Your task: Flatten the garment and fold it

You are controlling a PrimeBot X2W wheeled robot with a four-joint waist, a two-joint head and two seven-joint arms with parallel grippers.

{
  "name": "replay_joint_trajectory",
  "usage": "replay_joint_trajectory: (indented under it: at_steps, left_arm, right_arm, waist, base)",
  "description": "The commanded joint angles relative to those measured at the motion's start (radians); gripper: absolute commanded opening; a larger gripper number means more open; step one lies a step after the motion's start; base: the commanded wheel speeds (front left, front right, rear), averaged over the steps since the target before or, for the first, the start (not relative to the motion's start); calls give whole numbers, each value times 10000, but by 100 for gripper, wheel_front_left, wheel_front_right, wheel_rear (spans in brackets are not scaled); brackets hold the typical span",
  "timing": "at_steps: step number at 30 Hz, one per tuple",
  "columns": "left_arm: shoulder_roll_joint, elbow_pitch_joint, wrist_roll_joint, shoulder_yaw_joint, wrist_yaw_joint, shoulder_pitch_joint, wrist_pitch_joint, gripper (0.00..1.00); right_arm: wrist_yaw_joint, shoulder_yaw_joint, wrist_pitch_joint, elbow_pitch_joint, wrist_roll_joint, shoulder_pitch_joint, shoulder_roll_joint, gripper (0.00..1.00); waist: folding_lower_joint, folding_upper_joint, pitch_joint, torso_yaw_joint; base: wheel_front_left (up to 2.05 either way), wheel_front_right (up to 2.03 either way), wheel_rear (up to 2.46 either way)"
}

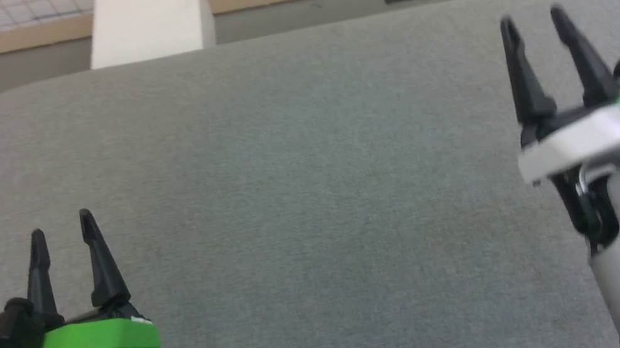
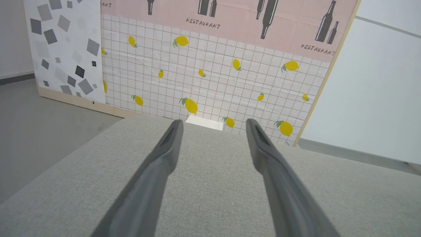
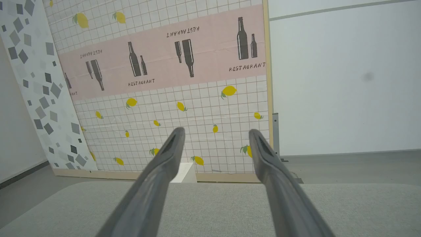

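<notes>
The left tool (image 1: 61,223) and the right tool (image 1: 531,15) both stand fully open and empty above the grey tabletop (image 1: 314,198); where the garment lies cannot be told, though such light, limp fabric is probably best pinched at shoulder seams or hem corners.

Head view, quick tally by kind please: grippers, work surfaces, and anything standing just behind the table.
Grippers, both open and holding nothing: 2 (left gripper, right gripper)
Work surfaces: 1 (grey fabric table)
Behind the table: 1 (white block)
Total: 4
</notes>
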Motion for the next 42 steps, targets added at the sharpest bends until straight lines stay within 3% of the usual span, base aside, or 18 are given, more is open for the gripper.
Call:
replay_joint_trajectory:
  at_steps: [1, 11, 18, 30, 31, 42]
  left_arm:
    - [-31, 134, 20, -26, 31, -128, -65, 100]
    - [-121, 1131, 536, -550, 125, -39, -72, 100]
    - [-307, 1432, 1254, -1108, 189, 222, -76, 100]
    - [-560, 1361, 1200, -971, -223, 554, -77, 100]
    - [-547, 1374, 1159, -970, -243, 471, -23, 0]
    - [-559, 1274, 1288, -961, -219, 509, 128, 0]
  right_arm:
    - [-15, -14, -98, -65, 99, 345, 16, 100]
    - [-15, 75, -131, -1310, -279, 2646, 19, 100]
    - [-15, 158, -132, -1542, -491, 3819, 19, 100]
    - [-15, 168, -133, -1522, -320, 4001, 20, 100]
    - [0, 163, -67, -1492, -351, 3933, 8, 0]
    - [-1, 158, 82, -1580, -459, 3968, 8, 0]
  waist:
    - [1, 0, -419, 357]
    - [1, 0, -680, 341]
    - [1, 0, -608, 296]
    - [1, 0, -555, 304]
    - [1, 0, -549, 299]
    - [1, 0, -580, 317]
  base:
    - [0, 0, 0]
    - [0, 0, 0]
    - [0, 0, 0]
    - [0, 0, 0]
    - [0, 0, 0]
    - [0, 0, 0]
